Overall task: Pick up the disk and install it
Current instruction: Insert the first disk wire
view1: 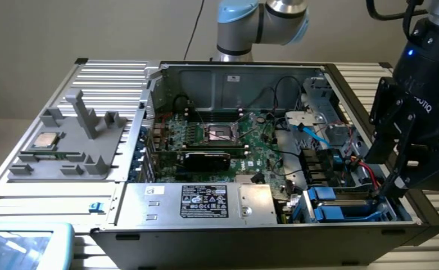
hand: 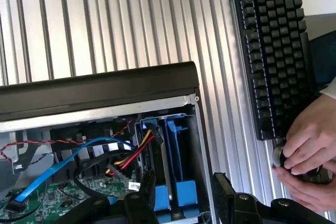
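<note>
Open computer case [view1: 279, 243], near corner on the exterior view's right: the blue-framed disk [hand: 185, 192] stands on edge in the drive bay, apparently seated where the cables reach it. The gripper [view1: 401, 177] hangs just above, its 2 fingers apart and holding nothing, seemingly spread to span the carrier. Beyond, at the table's [hand: 105, 19] edge, a hand [hand: 307, 140] rests on a knob [hand: 280, 157] beside a keyboard [hand: 273, 45].

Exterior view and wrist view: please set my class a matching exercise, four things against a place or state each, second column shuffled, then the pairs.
1 gripper
2 CPU chip
3 keyboard
4 blue carriers

A on the grey tray
B open, over the drive bay
C slotted in the computer case
D on the ribbed table, by a person's hand

Pairs: 1-B, 2-A, 3-D, 4-C
</note>
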Motion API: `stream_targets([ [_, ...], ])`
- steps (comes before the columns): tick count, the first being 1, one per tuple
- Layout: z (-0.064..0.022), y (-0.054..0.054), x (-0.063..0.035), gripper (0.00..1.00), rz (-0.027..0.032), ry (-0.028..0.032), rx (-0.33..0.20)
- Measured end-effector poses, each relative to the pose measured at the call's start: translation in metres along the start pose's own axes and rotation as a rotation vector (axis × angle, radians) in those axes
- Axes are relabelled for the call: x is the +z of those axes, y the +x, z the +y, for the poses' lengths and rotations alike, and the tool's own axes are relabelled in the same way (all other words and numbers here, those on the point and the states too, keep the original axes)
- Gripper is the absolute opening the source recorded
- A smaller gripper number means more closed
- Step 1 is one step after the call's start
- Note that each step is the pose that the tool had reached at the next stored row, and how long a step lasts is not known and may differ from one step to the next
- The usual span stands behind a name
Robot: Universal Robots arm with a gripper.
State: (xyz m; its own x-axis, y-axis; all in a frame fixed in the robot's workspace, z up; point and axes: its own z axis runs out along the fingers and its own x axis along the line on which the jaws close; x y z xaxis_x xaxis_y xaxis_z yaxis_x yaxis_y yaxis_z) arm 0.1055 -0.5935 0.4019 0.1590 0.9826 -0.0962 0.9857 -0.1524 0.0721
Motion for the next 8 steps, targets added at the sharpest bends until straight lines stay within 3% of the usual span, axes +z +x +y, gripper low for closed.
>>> stream_targets([
  [3, 0.0000, -0.0006, 0.0010, 0.56, 0.0048, -0.0140, -0.032],
  [8, 0.0000, -0.0009, 0.0027, 0.56, 0.0145, -0.0480, -0.107],
])
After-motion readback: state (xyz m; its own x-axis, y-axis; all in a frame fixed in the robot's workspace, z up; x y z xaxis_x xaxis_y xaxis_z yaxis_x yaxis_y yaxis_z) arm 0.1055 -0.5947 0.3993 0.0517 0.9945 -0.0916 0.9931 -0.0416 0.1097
